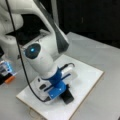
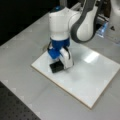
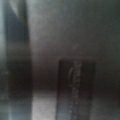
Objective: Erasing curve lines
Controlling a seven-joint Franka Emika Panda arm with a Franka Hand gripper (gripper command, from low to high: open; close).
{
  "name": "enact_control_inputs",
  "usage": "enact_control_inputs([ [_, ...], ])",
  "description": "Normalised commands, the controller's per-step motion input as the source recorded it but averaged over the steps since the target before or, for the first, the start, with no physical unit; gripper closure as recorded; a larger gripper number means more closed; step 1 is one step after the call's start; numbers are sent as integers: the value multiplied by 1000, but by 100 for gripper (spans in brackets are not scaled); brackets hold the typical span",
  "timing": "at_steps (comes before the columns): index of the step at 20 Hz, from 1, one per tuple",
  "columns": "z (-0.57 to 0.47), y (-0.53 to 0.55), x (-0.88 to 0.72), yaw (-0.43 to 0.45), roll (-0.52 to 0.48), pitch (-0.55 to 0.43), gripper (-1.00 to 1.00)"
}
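White board (image 2: 82, 75) bears pincer (image 2: 64, 67); curve lines unseen.

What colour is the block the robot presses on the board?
Black: the flat rectangular eraser block under the gripper, best in a front view.

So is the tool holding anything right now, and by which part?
The tool carries a black eraser block, gripped at its top, its underside on the whiteboard. No curve lines are visible on the board.

The board (image 2: 82, 75) is white with a tan edge; the eraser (image 2: 56, 67) is black, the arm (image 1: 41, 58) white and blue.
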Motion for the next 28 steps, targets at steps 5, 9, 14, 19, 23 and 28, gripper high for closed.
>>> enact_control_inputs([
  [5,-533,82,398,-56,202,45,100],
  [9,-538,35,448,-58,194,46,100],
  [14,-500,-36,424,-67,174,75,100],
  [19,-290,-169,259,-46,110,180,100],
  [23,5,-386,90,24,26,292,100],
  [28,106,-460,117,143,-10,277,100],
])
